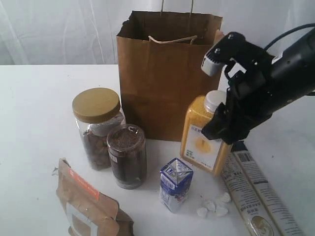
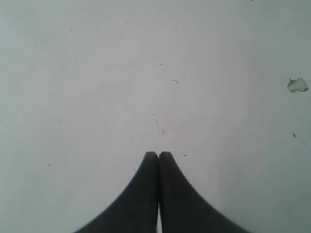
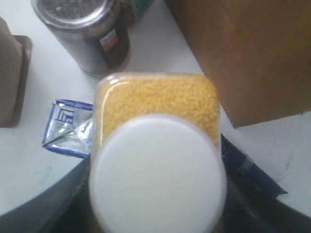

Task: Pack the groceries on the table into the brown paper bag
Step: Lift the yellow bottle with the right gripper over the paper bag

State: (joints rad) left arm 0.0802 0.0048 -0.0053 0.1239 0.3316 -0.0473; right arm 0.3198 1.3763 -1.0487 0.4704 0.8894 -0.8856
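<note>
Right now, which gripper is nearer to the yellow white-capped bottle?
Right. The right gripper straddles the yellow white-capped bottle at its cap; the left gripper, shut, is over bare table, no bottle in its view.

In the exterior view, the kraft pouch (image 1: 88, 206) ran off the bottom edge at lower left, and the long printed packet (image 1: 256, 196) ran off the lower right corner. The right gripper (image 1: 222, 129) covered the right shoulder of the yellow bottle (image 1: 199, 142). In the right wrist view the white cap (image 3: 158, 174) was a blur that hid part of the bottle's body, so whether the jaws pressed it could not be told.
</note>
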